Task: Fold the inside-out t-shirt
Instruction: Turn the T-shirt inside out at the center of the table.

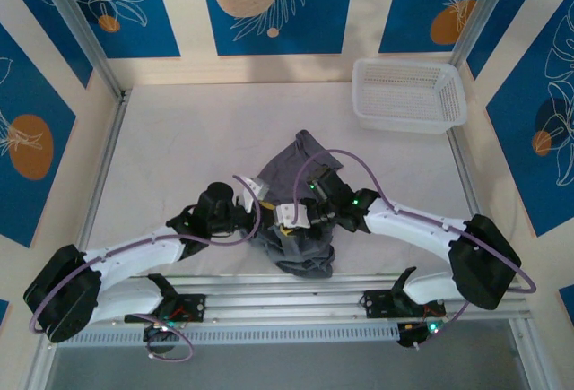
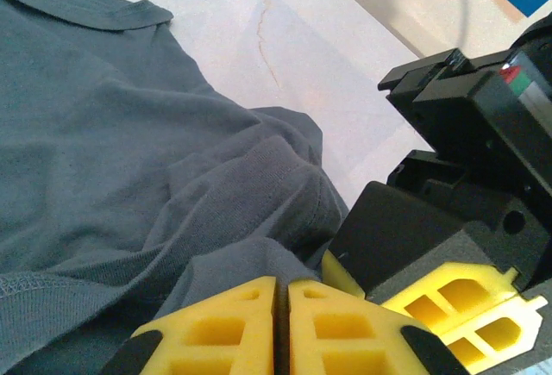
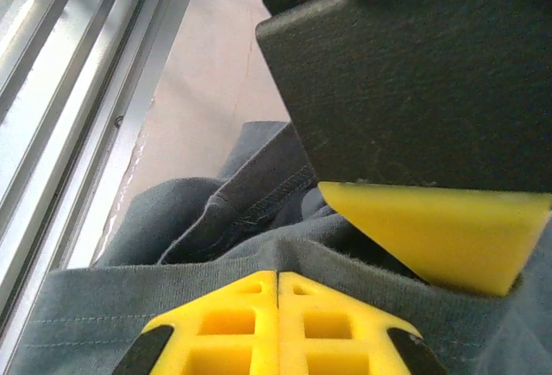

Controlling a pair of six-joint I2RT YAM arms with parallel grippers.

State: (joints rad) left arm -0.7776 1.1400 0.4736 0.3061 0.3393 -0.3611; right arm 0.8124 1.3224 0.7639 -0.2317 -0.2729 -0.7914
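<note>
**T-shirt** (image 1: 300,161): slate-grey, plain, bunched in a crumpled heap rather than spread. It lies on the white table (image 1: 179,148), just toward 6 o'clock from the centre. Its lower folds reach the metal rail (image 1: 296,296) at the near edge. A stitched hem shows in the right wrist view.

**Left gripper** (image 2: 280,284): reaches the heap from 8 o'clock. The yellow fingers are pressed together, with a fold of the t-shirt rising into their tips. It appears pinched on the cloth.

**Right gripper** (image 3: 278,276): reaches the heap from 4 o'clock. The yellow fingers are pressed together, with a ridge of grey cloth lying across their tips. It appears pinched on the cloth. The two grippers sit just beside each other, tips nearly touching, over the lower half of the heap.

**Basket** (image 1: 405,124): white plastic lattice, upright, at 1 o'clock on the table, well apart from the t-shirt.
</note>
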